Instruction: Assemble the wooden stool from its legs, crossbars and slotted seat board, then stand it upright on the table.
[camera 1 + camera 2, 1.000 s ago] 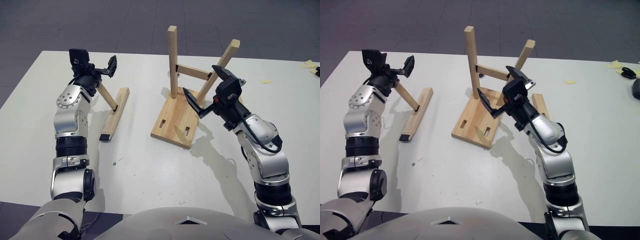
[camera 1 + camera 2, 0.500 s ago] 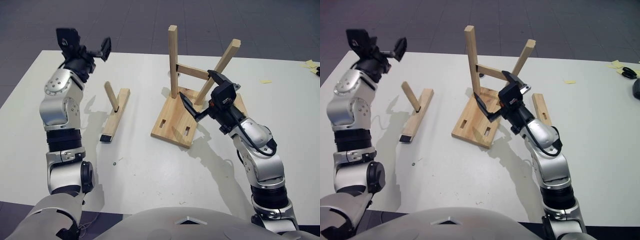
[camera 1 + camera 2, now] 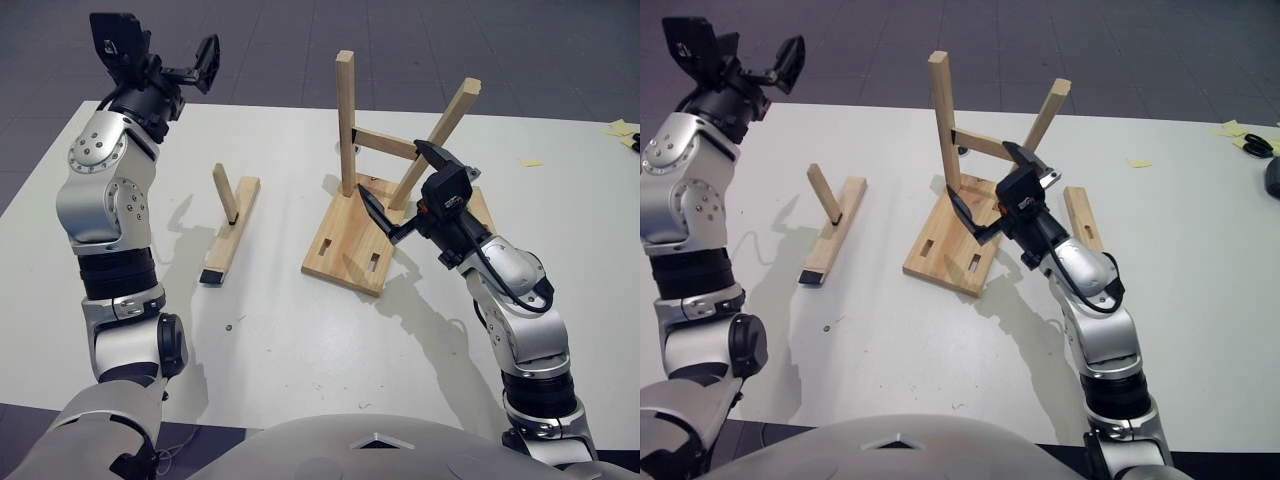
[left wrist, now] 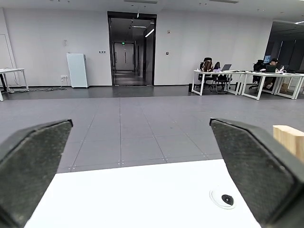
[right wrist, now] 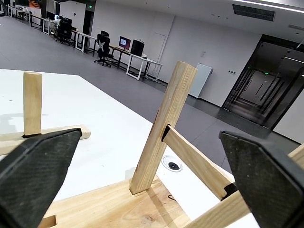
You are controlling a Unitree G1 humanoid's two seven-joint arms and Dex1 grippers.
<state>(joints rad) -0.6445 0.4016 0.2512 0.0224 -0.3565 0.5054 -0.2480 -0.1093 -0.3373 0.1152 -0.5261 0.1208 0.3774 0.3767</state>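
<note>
The slotted seat board [image 3: 345,248] lies upside down at mid-table. Two legs stand in it, one upright [image 3: 346,120] and one leaning [image 3: 440,130], joined by a crossbar [image 3: 385,143]. My right gripper [image 3: 410,186] is open beside the leaning leg's lower part, and I cannot tell if it touches. In the right wrist view, the upright leg [image 5: 164,128] shows between its fingers [image 5: 33,171]. A third leg [image 3: 230,228] lies flat on the left with a short crossbar [image 3: 225,190] standing in it. My left gripper [image 3: 165,62] is open and empty, raised above the table's far left.
A fourth leg [image 3: 1080,215] lies on the table behind my right arm. Yellow paper scraps [image 3: 531,162] lie at the far right, and a dark object [image 3: 1272,176] sits at the right edge. A cable hole [image 4: 222,199] sits in the tabletop.
My left gripper let go of the short crossbar and rose up and back to the far left. The right gripper dropped slightly toward the seat board, then stayed still.
</note>
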